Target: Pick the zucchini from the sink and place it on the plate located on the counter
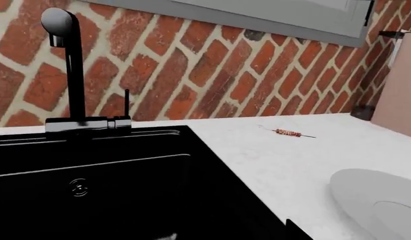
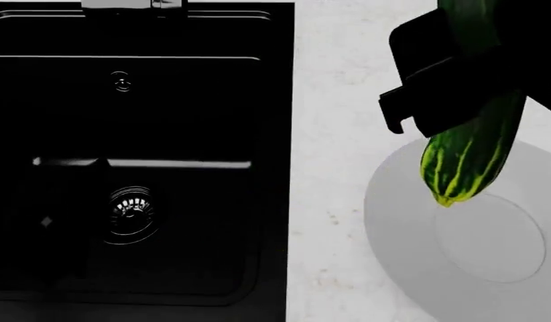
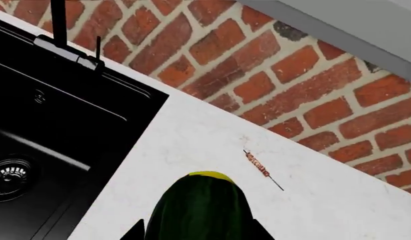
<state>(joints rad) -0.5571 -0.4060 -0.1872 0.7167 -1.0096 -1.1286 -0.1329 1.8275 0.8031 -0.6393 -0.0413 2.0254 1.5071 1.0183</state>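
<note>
My right gripper (image 2: 459, 90) is shut on the zucchini (image 2: 468, 157), dark green with yellow-green streaks. It hangs tip down just above the far left rim of the light grey plate (image 2: 392, 221) on the white counter (image 2: 334, 100). In the right wrist view the zucchini (image 3: 199, 205) sits between the dark fingers of my right gripper (image 3: 199, 232). The black sink (image 2: 275, 134) holds only its metal drain (image 2: 131, 211). My left gripper is over the sink, dark against it. Only one fingertip (image 1: 290, 229) shows, so its opening cannot be read. The plate (image 1: 365, 195) also shows there.
A small skewer (image 1: 289, 133) lies on the counter near the brick wall, also in the right wrist view (image 3: 259, 165). A black faucet (image 1: 69, 60) stands behind the sink. A pinkish panel (image 1: 399, 95) stands at the counter's far right.
</note>
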